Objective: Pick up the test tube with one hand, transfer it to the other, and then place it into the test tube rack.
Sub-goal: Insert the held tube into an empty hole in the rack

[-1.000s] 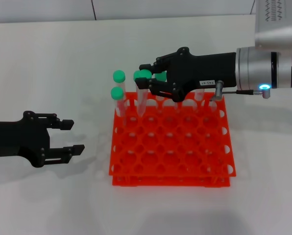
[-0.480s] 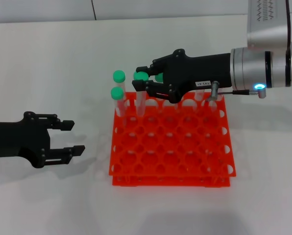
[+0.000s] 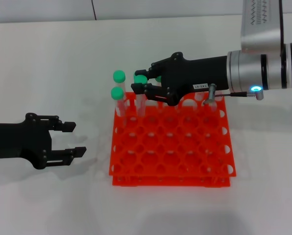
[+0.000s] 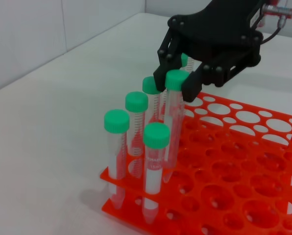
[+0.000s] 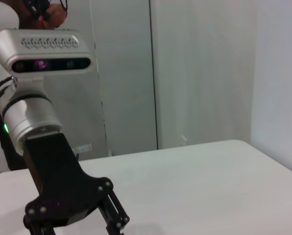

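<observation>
Bright, even indoor light fills all three views. In the head view the white table [image 3: 62, 63] is evenly lit, with soft grey shadows lying toward 6 o'clock beneath the left gripper [image 3: 72, 139] and the test tube rack [image 3: 173, 156]. A small blue-white indicator light [image 3: 255, 89] glows on the right wrist. The left wrist view is crisp up close, softening slightly toward 12 o'clock. The right wrist view shows pale, flatly lit walls [image 5: 200, 68] without glare.

The right hand [image 3: 142, 83] is wearing a small white label [image 3: 200, 86] whose print is proving too small to read.
</observation>
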